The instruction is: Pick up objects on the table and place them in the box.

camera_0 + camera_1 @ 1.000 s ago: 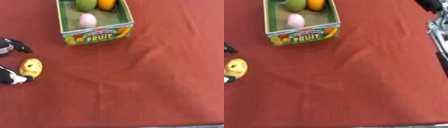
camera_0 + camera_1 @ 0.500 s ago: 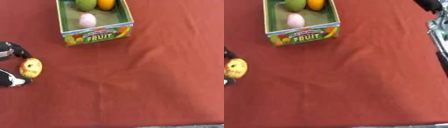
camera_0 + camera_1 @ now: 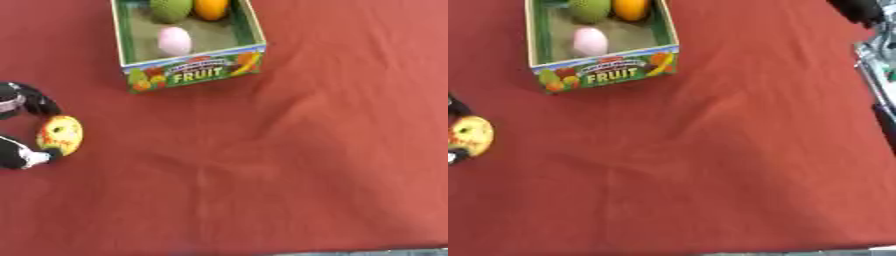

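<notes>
Left hand (image 3: 19,125) around yellow fruit (image 3: 59,134)

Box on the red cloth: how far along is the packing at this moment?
Three items already lie in the box: a pink object, a green fruit and an orange fruit. In hand: the left hand is pinched on a yellow fruit at the left edge. Left: carrying it into the box. Nothing else shows loose on the cloth.

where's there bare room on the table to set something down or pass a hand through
The red cloth is bare in front of the fruit box and to its right, down to the near edge. It is crowded at the left edge, where the left robot hand holds a yellow fruit.
</notes>
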Available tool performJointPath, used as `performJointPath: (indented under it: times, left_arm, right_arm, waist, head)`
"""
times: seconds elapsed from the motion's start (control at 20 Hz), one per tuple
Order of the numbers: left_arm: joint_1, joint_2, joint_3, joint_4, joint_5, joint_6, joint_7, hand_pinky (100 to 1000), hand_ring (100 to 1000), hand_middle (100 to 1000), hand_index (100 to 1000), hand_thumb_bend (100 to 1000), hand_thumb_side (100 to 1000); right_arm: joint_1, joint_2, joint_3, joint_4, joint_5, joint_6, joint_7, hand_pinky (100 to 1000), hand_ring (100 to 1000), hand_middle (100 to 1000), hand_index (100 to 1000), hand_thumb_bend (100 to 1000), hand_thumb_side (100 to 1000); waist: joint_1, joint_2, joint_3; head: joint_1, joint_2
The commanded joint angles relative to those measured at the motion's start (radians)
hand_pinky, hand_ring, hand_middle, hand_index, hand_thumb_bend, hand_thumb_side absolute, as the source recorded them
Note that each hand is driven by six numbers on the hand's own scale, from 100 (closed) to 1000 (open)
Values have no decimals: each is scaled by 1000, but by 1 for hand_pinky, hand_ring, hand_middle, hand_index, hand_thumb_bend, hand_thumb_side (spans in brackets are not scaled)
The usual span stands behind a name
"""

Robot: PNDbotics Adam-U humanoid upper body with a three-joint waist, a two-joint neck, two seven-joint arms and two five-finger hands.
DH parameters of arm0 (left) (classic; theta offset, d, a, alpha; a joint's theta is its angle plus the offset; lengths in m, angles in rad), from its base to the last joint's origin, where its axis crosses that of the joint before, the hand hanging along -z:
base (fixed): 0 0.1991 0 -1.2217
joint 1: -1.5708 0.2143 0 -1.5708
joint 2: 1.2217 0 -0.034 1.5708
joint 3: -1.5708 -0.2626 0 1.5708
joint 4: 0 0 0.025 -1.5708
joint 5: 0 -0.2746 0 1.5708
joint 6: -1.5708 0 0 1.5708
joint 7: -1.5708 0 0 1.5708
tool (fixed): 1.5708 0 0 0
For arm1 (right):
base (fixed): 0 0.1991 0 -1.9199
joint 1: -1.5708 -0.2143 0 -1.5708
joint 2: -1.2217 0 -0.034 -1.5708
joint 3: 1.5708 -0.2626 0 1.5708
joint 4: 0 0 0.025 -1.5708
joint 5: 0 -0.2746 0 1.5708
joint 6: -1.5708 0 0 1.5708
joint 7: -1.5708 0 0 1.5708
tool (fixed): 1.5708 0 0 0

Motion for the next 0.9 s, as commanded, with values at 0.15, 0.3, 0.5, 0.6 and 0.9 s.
performJointPath:
  times: [0.15,0.3,0.5,0.6,0.9]
  left_arm:
    - [-15,6,4,22,-17,-14,6,782,748,668,789,339,294]
    - [-14,4,9,17,-7,-6,19,765,731,644,764,277,259]
    - [-14,4,21,1,2,28,68,721,681,604,713,151,186]
    - [-12,4,28,-14,12,51,90,714,675,602,709,100,169]
    - [7,42,63,-158,22,102,88,713,679,628,733,100,149]
  right_arm:
    - [-4,-15,-8,-15,-7,1,3,871,784,643,832,100,596]
    - [-2,-15,-7,-15,-8,2,4,872,781,643,833,100,596]
    - [2,-13,-9,-15,-9,4,3,872,780,644,833,100,597]
    - [5,-14,-10,-15,-8,6,3,872,780,643,833,100,598]
    - [15,-16,-14,-15,-8,10,0,872,780,643,832,100,601]
  waist:
    - [11,-30,-2]
    - [12,-30,-2]
    - [12,-31,-1]
    - [12,-32,-1]
    - [14,-30,3]
  head:
    - [2,2]
    - [0,3]
    - [-1,2]
    - [-4,1]
    - [-14,-6]
